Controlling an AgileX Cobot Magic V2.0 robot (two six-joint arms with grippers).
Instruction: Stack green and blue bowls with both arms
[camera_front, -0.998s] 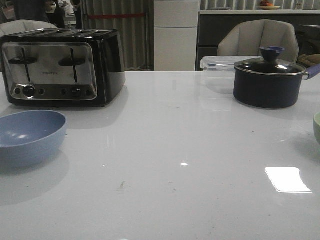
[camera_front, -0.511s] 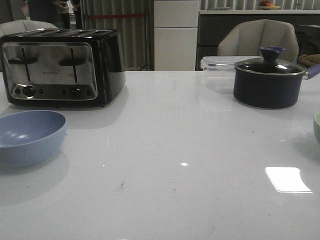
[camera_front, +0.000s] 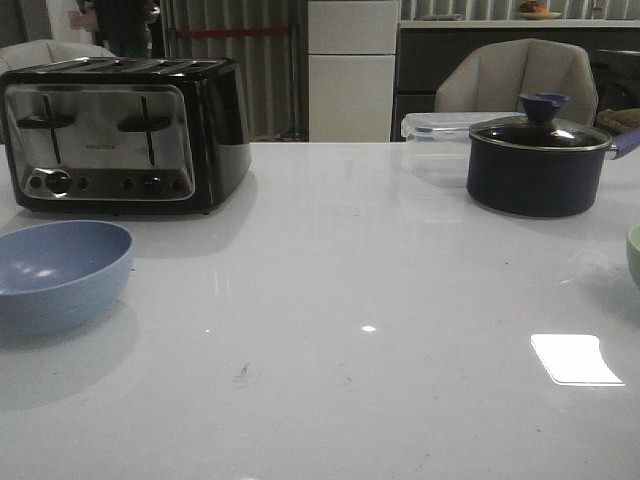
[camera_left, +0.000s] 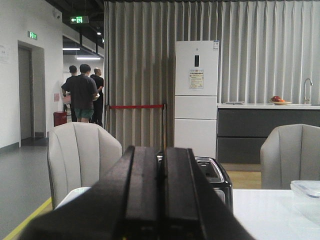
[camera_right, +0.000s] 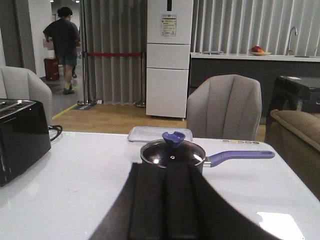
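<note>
The blue bowl (camera_front: 58, 272) sits upright on the white table (camera_front: 350, 300) at the near left of the front view, its left side cut off by the picture's edge, just in front of the black and chrome four-slot toaster (camera_front: 122, 132) and apart from it. The green bowl (camera_front: 633, 252) shows only as a pale sliver at the right edge of the same view, also on the table, well apart from the blue one with bare tabletop between them. Neither bowl is touched by anything, and neither arm appears in the front view. Behind the green bowl, toward the far right of the table, stands a dark navy pot (camera_front: 538, 165) with a glass lid and a purple-blue knob, its handle pointing right; a clear plastic lidded container (camera_front: 440, 128) lies just behind and to the left of it. A bright patch of reflected light (camera_front: 575, 359) lies on the table near the right front. The left gripper (camera_left: 161, 200) has its two black fingers pressed flat together, clenched on nothing, with the toaster's end beyond them. The right gripper (camera_right: 170, 205) is likewise clenched and empty, its fingers side by side with no gap, raised above the table with the pot beyond them.
</note>
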